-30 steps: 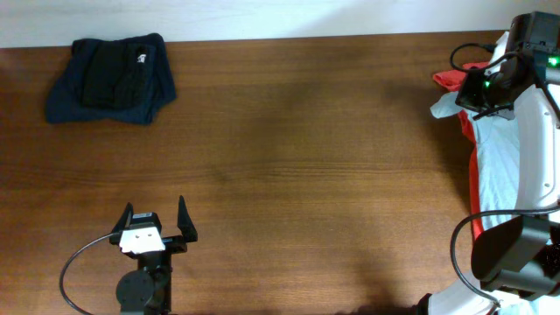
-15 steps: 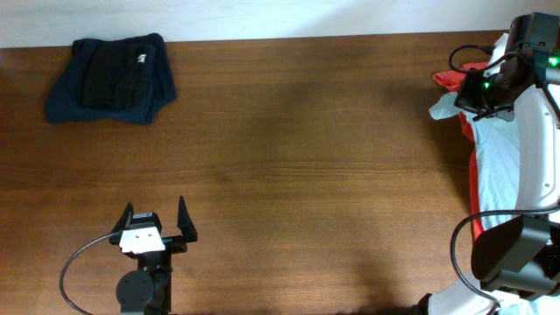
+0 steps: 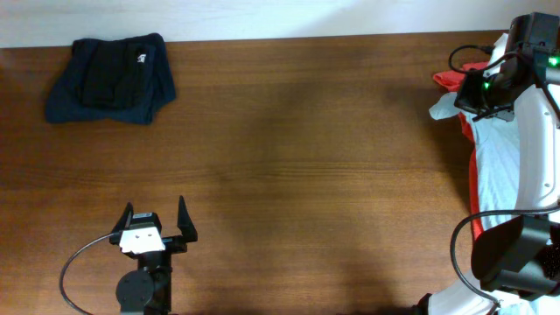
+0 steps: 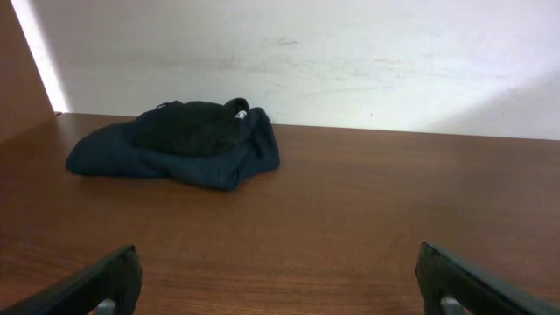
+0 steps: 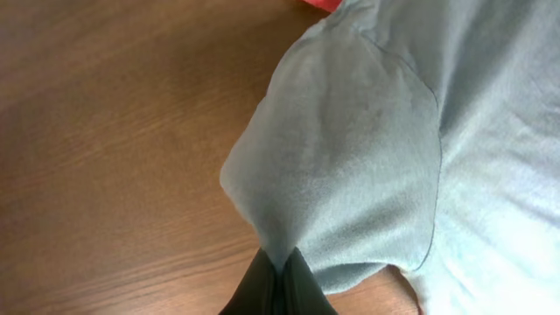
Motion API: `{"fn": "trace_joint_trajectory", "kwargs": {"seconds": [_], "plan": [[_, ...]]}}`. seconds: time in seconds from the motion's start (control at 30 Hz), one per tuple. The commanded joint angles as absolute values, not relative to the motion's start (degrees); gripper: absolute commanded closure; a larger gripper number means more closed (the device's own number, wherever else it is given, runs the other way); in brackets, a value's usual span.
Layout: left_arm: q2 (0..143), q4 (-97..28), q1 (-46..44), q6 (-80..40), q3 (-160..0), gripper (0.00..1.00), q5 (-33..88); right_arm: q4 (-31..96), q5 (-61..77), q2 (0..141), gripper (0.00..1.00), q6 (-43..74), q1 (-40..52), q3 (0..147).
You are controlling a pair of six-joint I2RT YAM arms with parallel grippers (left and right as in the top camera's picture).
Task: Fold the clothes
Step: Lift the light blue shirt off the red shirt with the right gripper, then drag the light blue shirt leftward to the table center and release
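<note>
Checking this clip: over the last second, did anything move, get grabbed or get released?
Nothing visibly changed. The right gripper stays shut on the sleeve of the pale blue-grey T-shirt, the left gripper stays open and empty, and the dark folded clothes lie where they were.

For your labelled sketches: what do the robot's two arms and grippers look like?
The left gripper has two black fingers on a white block, above a round black joint, with a black cable looping beside it. The right arm has a long white link between bulky black joints, green lights and black cables. The right gripper has black fingers.
</note>
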State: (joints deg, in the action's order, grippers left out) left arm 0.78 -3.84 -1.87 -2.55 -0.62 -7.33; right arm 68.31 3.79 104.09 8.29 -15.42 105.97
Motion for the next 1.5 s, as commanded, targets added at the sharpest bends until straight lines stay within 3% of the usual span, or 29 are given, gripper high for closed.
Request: {"fn": "trace_joint_trajectory", "kwargs": {"seconds": [0.0,0.27,0.7,1.03,1.47], "plan": [[0.3,-4.1,-2.1,-1.5,-0.5,0.0,-6.9,69.1,4.4,103.2,0.96,7.7,-14.9,107.1],[0.3,-4.1,-2.1,-1.5,-0.5,0.0,-6.9,70.1,5.7,102.5,0.96,6.0,-10.4,108.7],[0.3,-4.1,-2.1,-1.5,-0.5,0.0,-6.9,61.8,6.0,103.8,0.96,9.0,17.7,113.8],[0.3,-4.1,-2.1,-1.5,-0.5,0.0,-6.9,50.1,6.0,116.2,0.96,11.3,37.3,113.8],[0.3,-4.1,-2.1,-1.5,-0.5,0.0,-6.9,40.9,6.0,121.6,0.96,11.2,49.3,113.8]]}}
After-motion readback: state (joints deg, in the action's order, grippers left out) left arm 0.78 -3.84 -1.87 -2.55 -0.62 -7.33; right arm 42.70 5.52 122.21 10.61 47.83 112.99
